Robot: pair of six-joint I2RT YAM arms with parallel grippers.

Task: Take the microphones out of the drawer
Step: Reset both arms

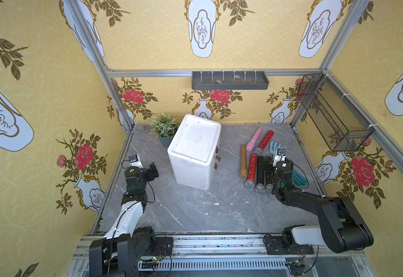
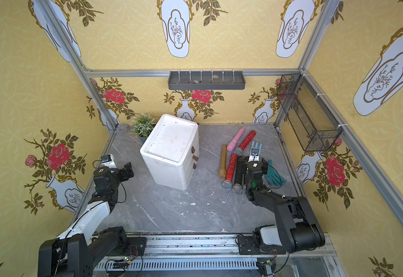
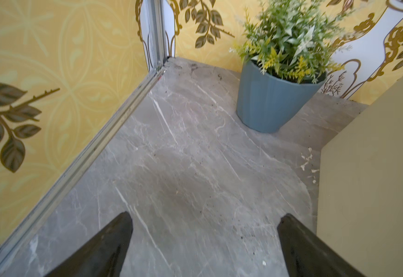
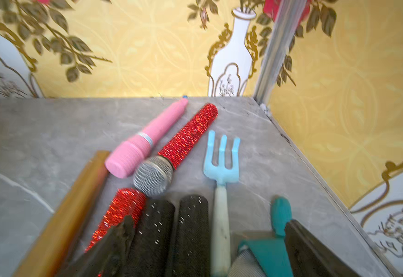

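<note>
The white drawer unit (image 1: 194, 148) stands mid-table with its three drawers pushed in, brown pull tabs (image 1: 217, 157) facing right; what is inside them is hidden. To its right several microphones lie on the table: a pink one (image 4: 147, 141), two red glitter ones (image 4: 186, 136), a gold one (image 1: 243, 163) and two black glitter ones (image 4: 157, 235) side by side. My right gripper (image 4: 207, 223) hovers open just over the black pair, its fingers spread wide and gripping nothing. Left of the unit, my left gripper (image 3: 205, 215) hangs open and empty above bare marble.
A potted plant (image 1: 164, 127) stands behind the unit's left corner. A light-blue garden fork (image 4: 220, 163) and a teal glove (image 1: 300, 178) lie beside the microphones, near the right wall. A wire basket (image 1: 332, 115) hangs on that wall, a grey shelf (image 1: 229, 81) on the back wall.
</note>
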